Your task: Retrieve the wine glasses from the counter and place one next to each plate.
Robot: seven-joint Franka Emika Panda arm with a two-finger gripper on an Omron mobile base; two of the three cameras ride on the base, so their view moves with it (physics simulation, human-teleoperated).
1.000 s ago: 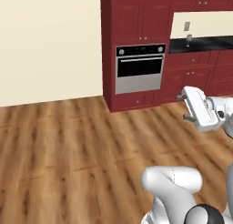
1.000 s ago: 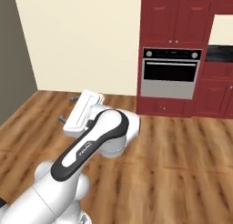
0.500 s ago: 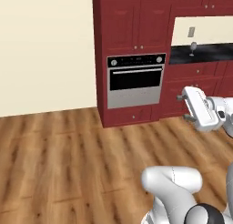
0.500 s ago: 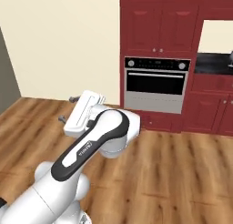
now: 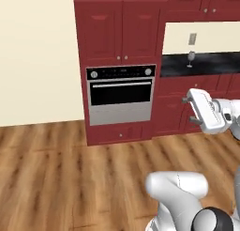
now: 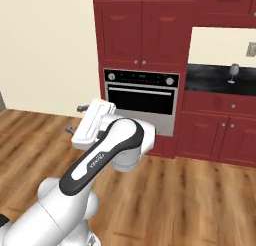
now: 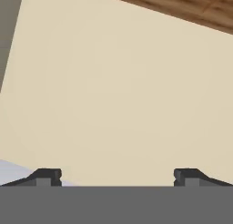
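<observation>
A lone wine glass [image 5: 190, 58] stands upright on the black tabletop [image 5: 206, 65], set back near the cream backsplash [image 5: 211, 37] and left of the wall outlet [image 5: 192, 38], awaiting collection. The robot, out on the wooden floor [image 5: 70, 169] beside the built-in oven [image 5: 121, 101], carries its pincer [image 7: 116, 175] empty with jaws spread wide, apparently readied for a grasp once within reach.

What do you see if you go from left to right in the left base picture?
Cream wall → oven → wine glass on the counter → the robot's hand, open.
</observation>
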